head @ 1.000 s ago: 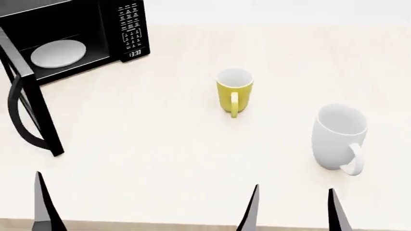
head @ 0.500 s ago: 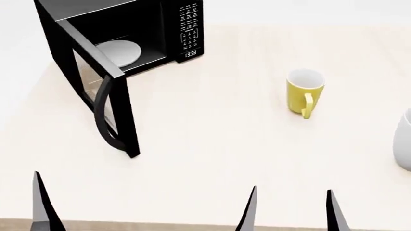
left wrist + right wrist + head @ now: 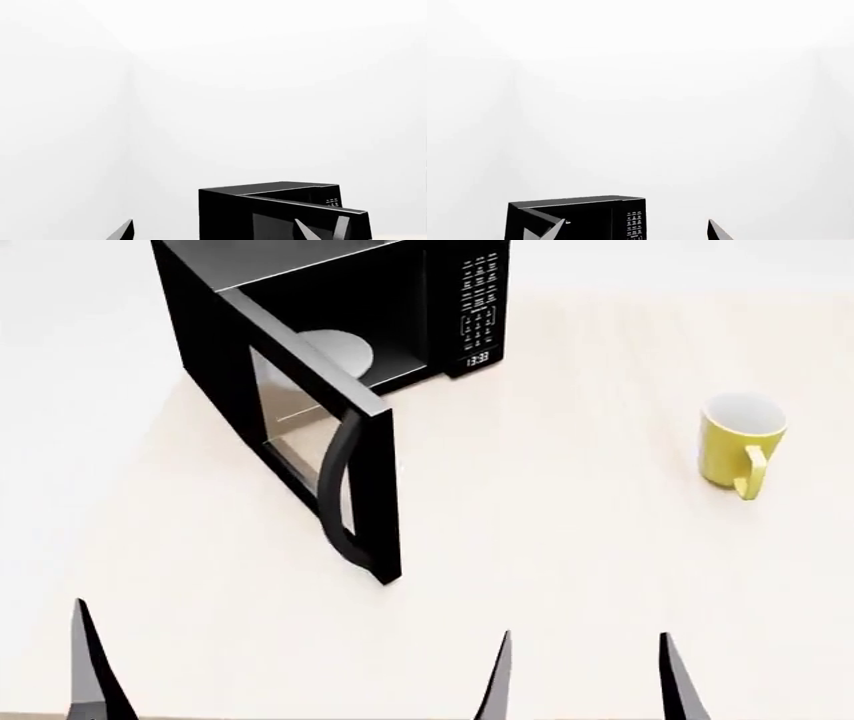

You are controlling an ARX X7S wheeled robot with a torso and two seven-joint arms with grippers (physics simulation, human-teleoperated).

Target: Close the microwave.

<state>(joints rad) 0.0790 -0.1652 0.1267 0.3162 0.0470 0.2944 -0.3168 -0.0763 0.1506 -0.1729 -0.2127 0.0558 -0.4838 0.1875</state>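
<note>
Both tools [image 3: 582, 680] low, microwave [image 3: 334, 330] well beyond, door open

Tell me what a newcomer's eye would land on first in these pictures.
The glossy black microwave at the table's far left stands out, its windowed door swung wide toward the robot and the white turntable plate showing inside. Next comes the yellow mug, upright and alone at the right. Dark gripper fingers poke up along the near edge, well short of the door.
</note>
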